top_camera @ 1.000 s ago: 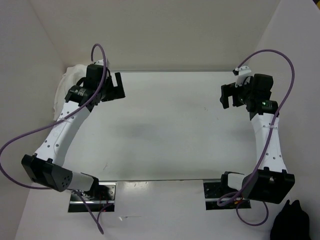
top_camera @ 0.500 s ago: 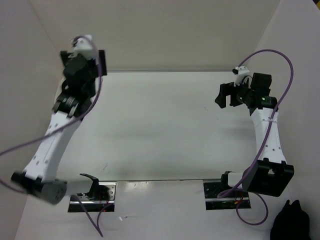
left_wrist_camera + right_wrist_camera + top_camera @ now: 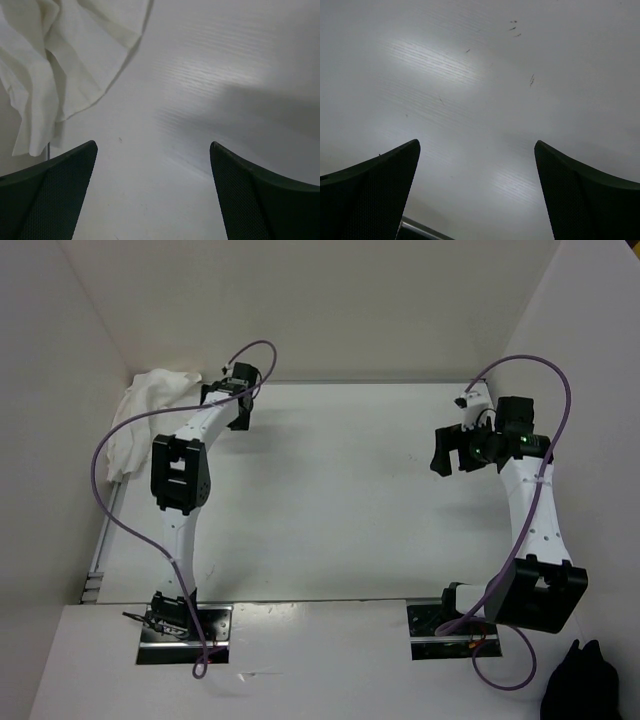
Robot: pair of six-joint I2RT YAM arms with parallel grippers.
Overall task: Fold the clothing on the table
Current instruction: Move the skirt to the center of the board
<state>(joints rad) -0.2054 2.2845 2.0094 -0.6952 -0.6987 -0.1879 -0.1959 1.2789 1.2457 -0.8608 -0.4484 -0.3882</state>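
At the far-left corner of the bench (image 3: 330, 520), the clothing (image 3: 140, 415) lies in a crumpled white heap. It is bunched against the left wall (image 3: 50, 440) and seems to spill over the edge rail (image 3: 100, 540) there, though how much hangs off I cannot tell. Nothing is folded yet; the garment is not even spread flat.

The left gripper (image 3: 236, 412) hangs just beside the heap on its inner side, jaws spread wide and holding nothing. In the left wrist view, the clothing (image 3: 60, 60) fills the upper-left corner with loose pleats and a curved hem, while the left gripper (image 3: 152, 144) looks down on bare bench, clear of the fabric.

The step in hand looks like fetching the garment. To do it well, the gripper should shift toward the hem, come down with 1 finger on each side of a single edge, and pinch only 1 layer if possible, then drag the cloth to the open middle. Grabbing the thick bunch would likely bring it over still wadded.

The right gripper (image 3: 450, 458) is well apart on the far-right side, also spread and empty, and the right gripper (image 3: 476, 142) sees only bare, faintly scuffed bench.

No container of any kind shows in these views.
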